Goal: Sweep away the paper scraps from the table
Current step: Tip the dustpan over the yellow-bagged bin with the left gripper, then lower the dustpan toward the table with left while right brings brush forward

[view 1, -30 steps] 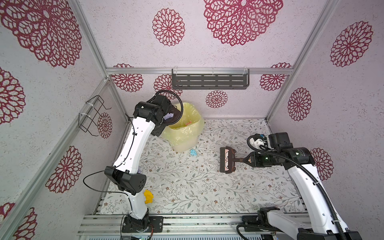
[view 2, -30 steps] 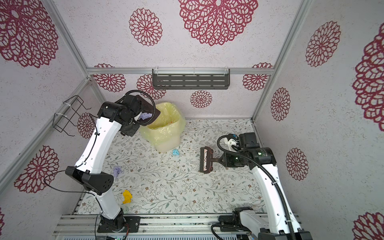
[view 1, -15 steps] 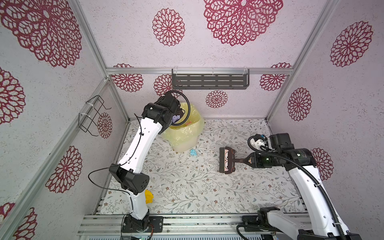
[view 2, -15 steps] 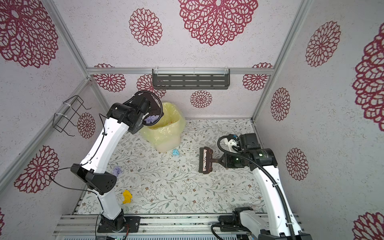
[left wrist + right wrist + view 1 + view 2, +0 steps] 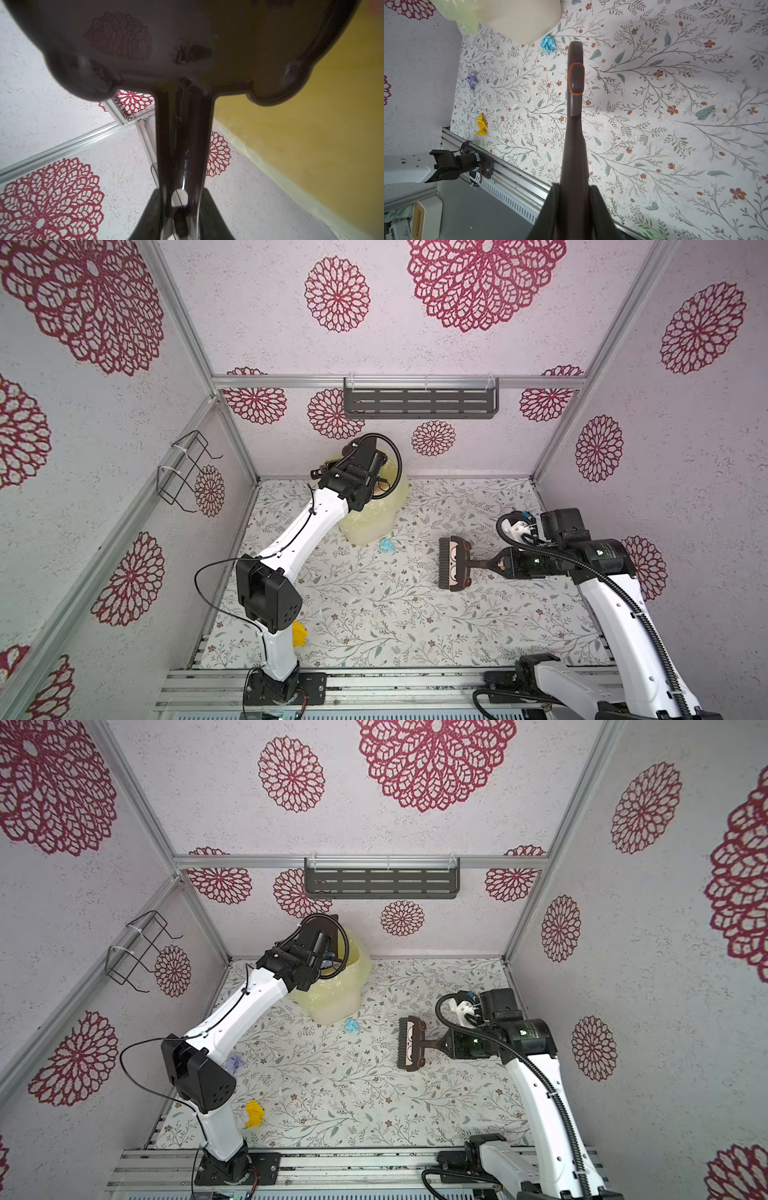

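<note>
Now dustpan overhangs bin; right gripper unmoved.

A dark blur fills the left wrist view: the dustpan, cropped by the frame edge like the left gripper, which the left arm hides in both top views along with much of the yellow-lined bin. The arm's elbow overlaps the yellow paper scrap; the lilac paper scrap peeks out beside it in a top view. The right gripper runs off the right wrist frame, and the bristles of the edge-on brush stay unseen.
</note>
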Available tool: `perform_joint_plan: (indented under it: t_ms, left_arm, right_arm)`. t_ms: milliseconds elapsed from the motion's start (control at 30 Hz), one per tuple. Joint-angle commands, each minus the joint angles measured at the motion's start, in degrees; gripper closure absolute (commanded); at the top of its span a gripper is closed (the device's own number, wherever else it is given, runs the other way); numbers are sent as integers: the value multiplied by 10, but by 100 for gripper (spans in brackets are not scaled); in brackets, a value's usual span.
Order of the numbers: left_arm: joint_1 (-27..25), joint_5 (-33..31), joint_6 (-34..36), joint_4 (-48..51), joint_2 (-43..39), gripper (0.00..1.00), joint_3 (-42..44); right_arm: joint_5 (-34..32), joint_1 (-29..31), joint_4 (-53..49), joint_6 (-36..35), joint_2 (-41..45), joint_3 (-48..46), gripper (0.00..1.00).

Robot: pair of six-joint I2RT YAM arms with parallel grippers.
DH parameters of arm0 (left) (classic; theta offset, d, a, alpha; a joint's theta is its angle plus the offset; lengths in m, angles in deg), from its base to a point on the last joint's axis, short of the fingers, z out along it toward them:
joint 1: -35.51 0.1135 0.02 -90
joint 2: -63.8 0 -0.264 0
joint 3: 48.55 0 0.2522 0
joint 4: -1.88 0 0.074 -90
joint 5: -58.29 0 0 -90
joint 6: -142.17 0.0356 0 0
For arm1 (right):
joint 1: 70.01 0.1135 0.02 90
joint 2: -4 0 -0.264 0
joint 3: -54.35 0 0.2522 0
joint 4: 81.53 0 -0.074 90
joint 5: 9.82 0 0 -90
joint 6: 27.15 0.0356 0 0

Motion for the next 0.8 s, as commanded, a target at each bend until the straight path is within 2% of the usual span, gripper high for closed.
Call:
perform_joint_plan:
  t_ms: [0, 167, 300, 433, 633, 767]
  left_arm:
    - [0, -29, 56, -85, -48, 100, 3]
    - [-1, -34, 49, -83, -60, 100, 6]
    - [-1, -35, -3, -40, -63, 100, -24]
    - [-1, -28, -98, 40, -67, 100, -57]
    - [-1, -12, -281, 189, -78, 100, -94]
    - [-4, 21, -407, 281, -97, 100, -108]
  right_arm:
    - [15, -2, 1, -3, 13, 18, 100]
    - [21, -2, 6, -1, 18, 10, 100]
    - [20, -2, 7, -2, 21, 6, 100]
    - [17, -1, 8, -3, 25, 2, 100]
    - [13, 2, 21, -12, 28, -7, 100]
    - [-5, 19, 40, -13, 26, -12, 100]
